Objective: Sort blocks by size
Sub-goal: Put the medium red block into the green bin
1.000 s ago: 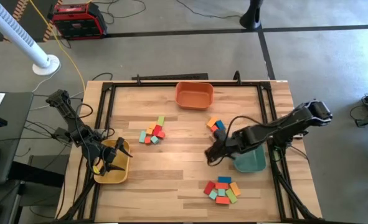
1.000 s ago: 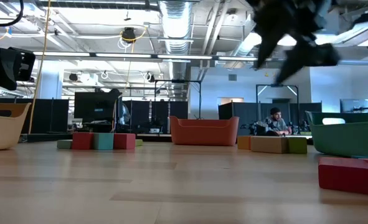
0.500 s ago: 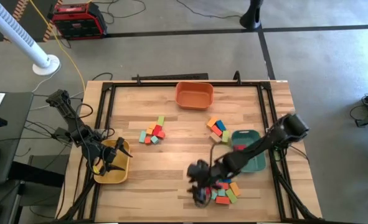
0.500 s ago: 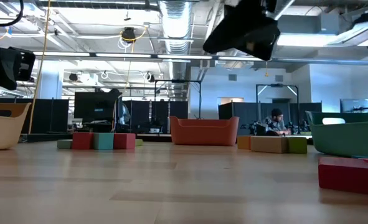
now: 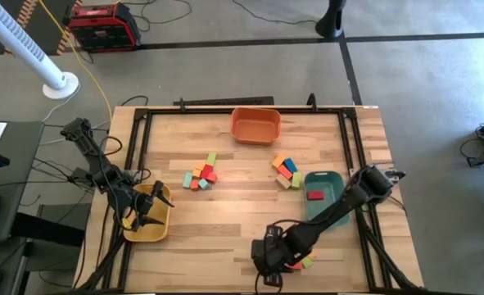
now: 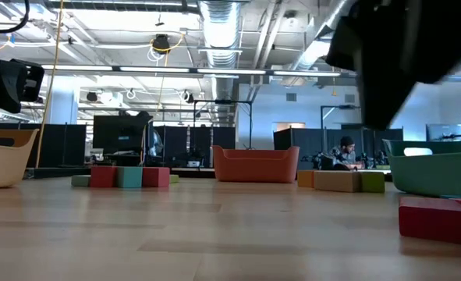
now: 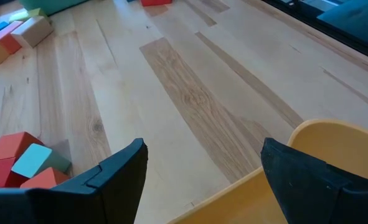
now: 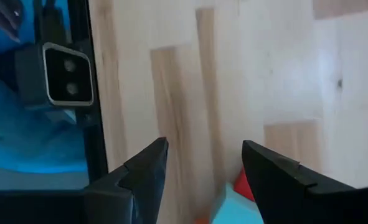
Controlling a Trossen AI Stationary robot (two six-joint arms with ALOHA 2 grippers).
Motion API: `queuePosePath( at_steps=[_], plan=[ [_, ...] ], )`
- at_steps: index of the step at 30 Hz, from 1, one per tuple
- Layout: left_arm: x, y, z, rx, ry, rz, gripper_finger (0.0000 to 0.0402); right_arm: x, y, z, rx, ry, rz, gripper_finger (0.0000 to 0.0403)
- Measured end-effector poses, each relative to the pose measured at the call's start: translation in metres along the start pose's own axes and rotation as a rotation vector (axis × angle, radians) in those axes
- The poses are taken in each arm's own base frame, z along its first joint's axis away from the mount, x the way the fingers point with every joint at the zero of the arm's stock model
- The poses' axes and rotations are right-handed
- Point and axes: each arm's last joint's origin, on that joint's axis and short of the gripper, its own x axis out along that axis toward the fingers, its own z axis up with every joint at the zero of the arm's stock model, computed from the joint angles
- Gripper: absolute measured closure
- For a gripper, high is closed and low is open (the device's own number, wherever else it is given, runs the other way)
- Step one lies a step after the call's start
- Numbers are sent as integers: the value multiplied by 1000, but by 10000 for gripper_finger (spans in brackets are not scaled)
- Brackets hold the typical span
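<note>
Lying at the table's near edge, the blocks (image 5: pixel 300 254) sit just beside and under the right gripper (image 5: pixel 266 256), its fingers spread and empty. Left gripper (image 5: pixel 143 215) hangs spread over the yellow tray (image 5: pixel 153 232), well apart.

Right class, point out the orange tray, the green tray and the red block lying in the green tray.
orange tray (image 5: pixel 255 125), high view, on its bare floor.
green tray (image 5: pixel 333 215), high view, on its bare floor near the arm.
red block (image 5: pixel 314 195), high view, on its top face.

Open table (image 5: pixel 233 215) between block clusters (image 5: pixel 201 174)
</note>
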Motion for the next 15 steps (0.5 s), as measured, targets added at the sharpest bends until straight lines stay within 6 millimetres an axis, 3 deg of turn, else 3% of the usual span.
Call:
queuePosePath(
  at_steps=[15],
  plan=[
    [0,0,0,0,0,0,100,25,8,-15,-70,37,-53,166]
  ],
)
